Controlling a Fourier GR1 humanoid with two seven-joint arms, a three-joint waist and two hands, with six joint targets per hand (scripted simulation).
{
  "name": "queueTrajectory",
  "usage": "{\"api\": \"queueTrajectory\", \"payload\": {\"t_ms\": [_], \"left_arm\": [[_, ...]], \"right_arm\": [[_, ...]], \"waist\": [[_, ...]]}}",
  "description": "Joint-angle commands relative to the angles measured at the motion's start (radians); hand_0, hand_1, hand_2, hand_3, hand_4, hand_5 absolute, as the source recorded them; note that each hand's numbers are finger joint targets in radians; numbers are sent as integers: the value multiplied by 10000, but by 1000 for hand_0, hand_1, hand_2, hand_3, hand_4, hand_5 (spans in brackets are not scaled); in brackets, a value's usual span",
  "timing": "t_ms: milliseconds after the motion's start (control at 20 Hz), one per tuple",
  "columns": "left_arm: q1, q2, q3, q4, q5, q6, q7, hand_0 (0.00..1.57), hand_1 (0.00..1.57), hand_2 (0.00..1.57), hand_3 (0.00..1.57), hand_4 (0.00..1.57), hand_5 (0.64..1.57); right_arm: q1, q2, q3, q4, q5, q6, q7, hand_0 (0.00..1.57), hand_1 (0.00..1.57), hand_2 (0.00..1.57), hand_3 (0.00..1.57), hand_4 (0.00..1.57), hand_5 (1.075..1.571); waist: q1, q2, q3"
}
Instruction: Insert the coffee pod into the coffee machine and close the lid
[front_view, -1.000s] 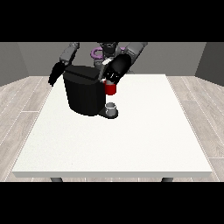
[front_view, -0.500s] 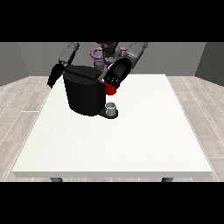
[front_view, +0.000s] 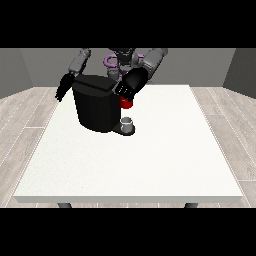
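Hand at view's right (front_view: 129, 86) rests on coffee machine (front_view: 97, 102) top by a red thing at the machine (front_view: 126, 103), fingers unreadable; pod not identifiable; judged light, rigid, small, best pinched by its rim.

The hand at the view's right (front_view: 129, 87) reaches inward; the hand at the view's left (front_view: 63, 90) hangs down.

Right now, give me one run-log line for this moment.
hand at view's right: at black coffee machine top, above red thing at the machine | hand at view's left: beside machine, fingers straight
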Motion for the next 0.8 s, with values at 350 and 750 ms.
{"api": "queueTrajectory", "payload": {"t_ms": [350, 750], "left_arm": [[-83, 567, -232, 27, -545, 484, -901, 1044, 1044, 1049, 744, 0, 1571], [-150, 918, -174, 152, -835, 767, -924, 0, 0, 635, 508, 0, 1571]], "right_arm": [[-25, 34, 179, -116, 237, -109, -33, 0, 0, 0, 0, 215, 1571], [-246, -307, -5, -185, 151, 125, 259, 0, 0, 0, 0, 207, 1571]], "waist": [[-72, 405, -11], [-72, 467, -10]]}}
